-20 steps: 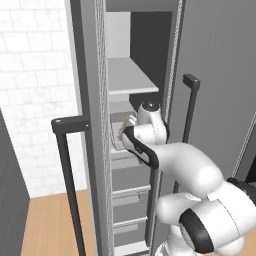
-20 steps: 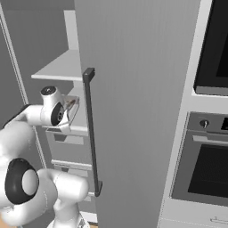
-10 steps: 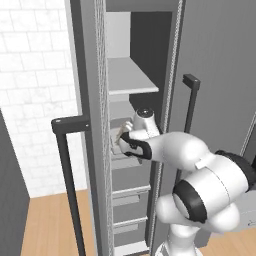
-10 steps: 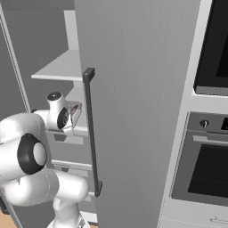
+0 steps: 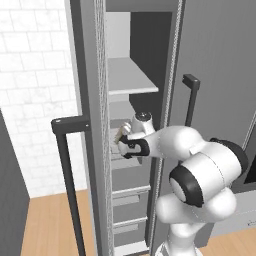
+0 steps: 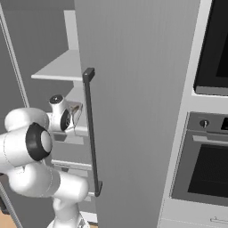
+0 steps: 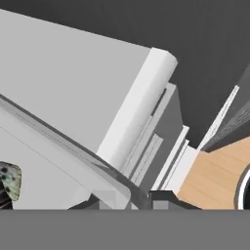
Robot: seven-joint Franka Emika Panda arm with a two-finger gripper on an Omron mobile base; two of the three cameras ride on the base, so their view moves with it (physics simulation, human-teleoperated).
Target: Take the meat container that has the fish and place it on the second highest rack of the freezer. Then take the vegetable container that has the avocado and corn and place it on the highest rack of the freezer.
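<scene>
While the end effector (image 5: 121,142) is clamped on the rim of the meat container (image 7: 58,161) holding the fish (image 7: 10,180), that container sits inside the freezer (image 5: 142,120), level with the shelf below the highest rack (image 5: 131,80). First placement appears underway; next, set it flat and release.

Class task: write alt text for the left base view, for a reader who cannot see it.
A white robot arm reaches into the open freezer, its gripper at the second shelf below the bare highest rack. Grey drawers sit below; a black door handle stands left.
</scene>
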